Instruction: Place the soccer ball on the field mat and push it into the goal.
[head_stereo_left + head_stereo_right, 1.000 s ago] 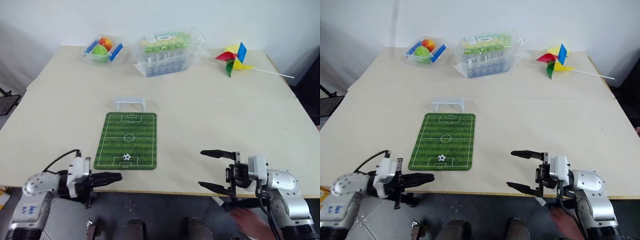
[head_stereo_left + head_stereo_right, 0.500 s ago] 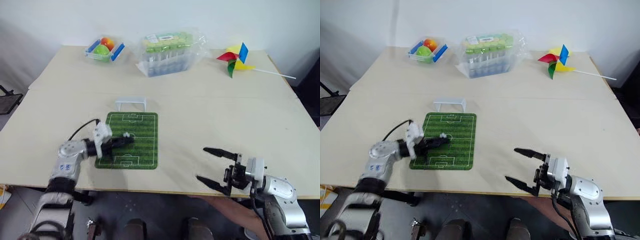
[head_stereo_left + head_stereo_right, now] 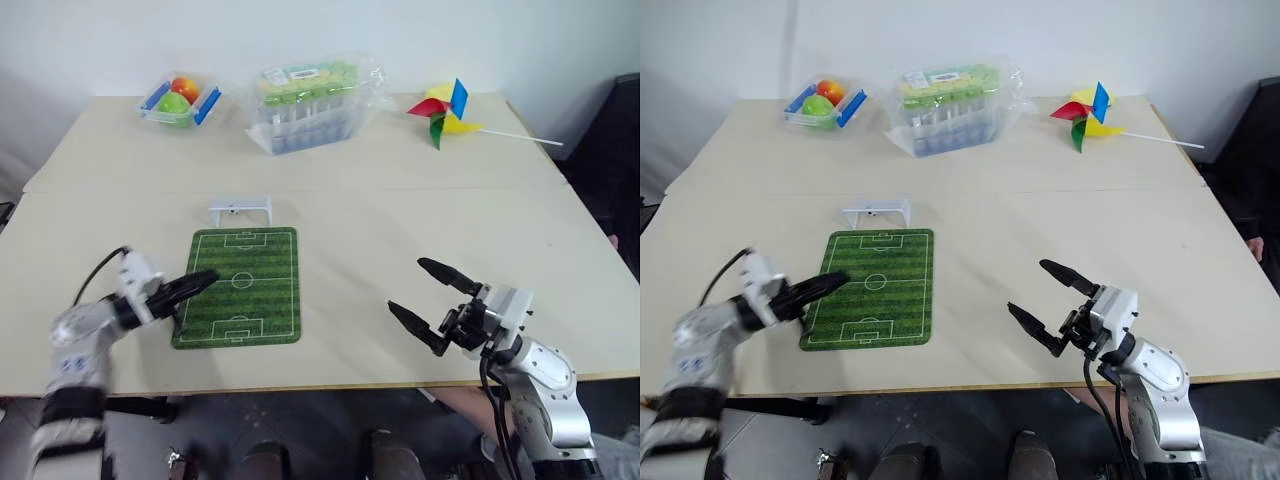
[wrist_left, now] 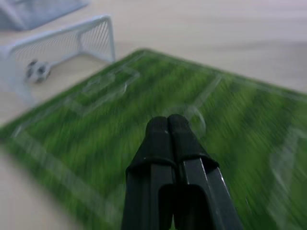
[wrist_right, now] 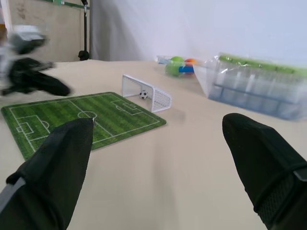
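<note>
Since a second ago the soccer ball [image 4: 38, 70] rolled off the field mat [image 3: 268, 300] into the goal [image 3: 240, 209]. Left gripper [image 3: 205, 279], jaws pressed together for poking, has pulled back; right gripper [image 3: 430, 301] hangs spread.

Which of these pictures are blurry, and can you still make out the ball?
Left wrist view: the field mat is smeared with motion blur, yet the soccer ball reads inside the goal. Right wrist view: the left hand is blurred, its own fingers soft; ball and goal sharp. Left eye view: the left arm is blurred.
</note>
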Tool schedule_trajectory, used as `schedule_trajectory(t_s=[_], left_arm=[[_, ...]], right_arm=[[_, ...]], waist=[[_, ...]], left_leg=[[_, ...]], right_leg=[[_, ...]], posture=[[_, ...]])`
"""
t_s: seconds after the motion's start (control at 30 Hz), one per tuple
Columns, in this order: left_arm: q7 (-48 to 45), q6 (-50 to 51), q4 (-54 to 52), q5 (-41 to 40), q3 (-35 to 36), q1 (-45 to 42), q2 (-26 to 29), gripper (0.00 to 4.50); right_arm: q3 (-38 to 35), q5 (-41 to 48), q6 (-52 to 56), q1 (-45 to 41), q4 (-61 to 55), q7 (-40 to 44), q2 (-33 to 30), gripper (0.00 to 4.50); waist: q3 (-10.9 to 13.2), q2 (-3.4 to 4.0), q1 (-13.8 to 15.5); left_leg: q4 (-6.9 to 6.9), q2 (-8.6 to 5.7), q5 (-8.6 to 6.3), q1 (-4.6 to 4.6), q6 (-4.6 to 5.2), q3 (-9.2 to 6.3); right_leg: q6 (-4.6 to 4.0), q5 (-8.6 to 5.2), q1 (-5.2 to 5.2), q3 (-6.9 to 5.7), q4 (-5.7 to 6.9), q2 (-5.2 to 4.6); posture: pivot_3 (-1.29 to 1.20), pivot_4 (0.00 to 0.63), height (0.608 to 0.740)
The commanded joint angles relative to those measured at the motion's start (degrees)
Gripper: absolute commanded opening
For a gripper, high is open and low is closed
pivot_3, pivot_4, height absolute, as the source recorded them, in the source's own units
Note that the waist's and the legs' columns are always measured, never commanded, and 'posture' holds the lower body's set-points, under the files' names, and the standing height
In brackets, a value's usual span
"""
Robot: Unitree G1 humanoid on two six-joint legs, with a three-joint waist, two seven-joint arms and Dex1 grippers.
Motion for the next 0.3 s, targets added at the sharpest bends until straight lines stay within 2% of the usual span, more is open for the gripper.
schedule_trajectory(t_s=[0.03, 0.2, 0.3], left_arm=[[5.84, 4.17, -9.57, -2.21, 5.16, 6.17, 0.88, 0.02], [14.98, 7.33, -19.08, -3.69, 14.87, 17.98, -1.24, 0.02], [18.19, 7.32, -20.89, -2.84, 16.86, 21.43, -2.92, 0.02]], right_arm=[[-1.11, 0.30, -1.72, 0.00, -0.35, 0.13, -0.38, 4.50], [-2.45, 0.32, -2.57, -0.69, 0.84, -0.39, -0.43, 4.50], [-2.21, -0.04, -3.28, -1.24, 2.33, -0.33, -0.08, 4.50]], waist=[[0.00, 0.01, 0.84], [0.00, 0.01, 1.14], [0.00, 0.01, 1.23]], left_leg=[[0.03, 0.00, 0.00, 0.01, 0.00, 0.00], [0.04, 0.04, -0.02, 0.01, -0.02, 0.04], [0.02, 0.05, -0.02, 0.03, -0.03, 0.04]], right_leg=[[-0.01, 0.01, 0.00, 0.00, 0.02, 0.00], [-0.07, 0.04, -0.01, 0.03, 0.01, 0.00], [-0.08, 0.04, -0.02, 0.02, 0.02, 0.01]], posture=[[0.00, 0.150, 0.740], [0.00, 0.150, 0.740], [0.00, 0.150, 0.740]])
